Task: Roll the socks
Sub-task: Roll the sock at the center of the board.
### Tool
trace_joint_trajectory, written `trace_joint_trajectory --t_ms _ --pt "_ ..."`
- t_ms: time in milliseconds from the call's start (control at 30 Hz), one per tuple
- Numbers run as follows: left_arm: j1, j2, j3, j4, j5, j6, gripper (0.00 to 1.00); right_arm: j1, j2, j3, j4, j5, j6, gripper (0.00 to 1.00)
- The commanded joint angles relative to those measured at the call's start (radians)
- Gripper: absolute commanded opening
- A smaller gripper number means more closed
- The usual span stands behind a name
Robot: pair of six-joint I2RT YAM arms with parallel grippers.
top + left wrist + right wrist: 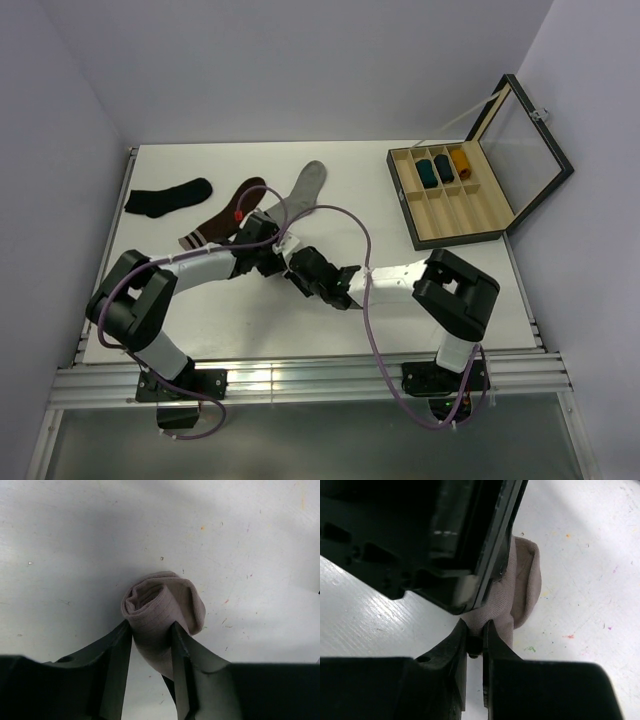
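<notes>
The dusty pink sock [162,602] is a tight roll on the white table. My left gripper [151,626] is opening around this roll, one finger on each side. My right gripper [475,626] is shut on a fold of the same pink sock [522,587], right beneath the left gripper's body. In the top view the two grippers, left [268,243] and right [301,268], meet at mid-table and hide the roll. The light grey sock [303,187] lies flat just behind them, its cuff end hidden by the left gripper.
A plain black sock [167,197] and a dark brown sock with a pale striped cuff [224,215] lie flat at the back left. An open wooden compartment box [470,215] with three rolled socks [442,168] stands at the back right.
</notes>
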Motion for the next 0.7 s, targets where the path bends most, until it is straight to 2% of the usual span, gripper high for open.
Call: trace_joint_trajectory --t_ms 0,367,667 --pt "-0.001 -0.027 -0.03 -0.012 -0.009 0.003 0.43 -0.009 -0.017 -0.002 -0.057 -0.111 0.055 0.0" --pt "0.0 -0.085 -0.071 0.01 -0.041 -0.041 0.66 -0.092 -0.062 -0.028 -0.064 -0.263 0.119 0.0" --pt "0.01 -0.169 -0.136 0.049 -0.092 -0.093 0.83 -0.201 -0.054 -0.034 -0.075 -0.511 0.186 0.0"
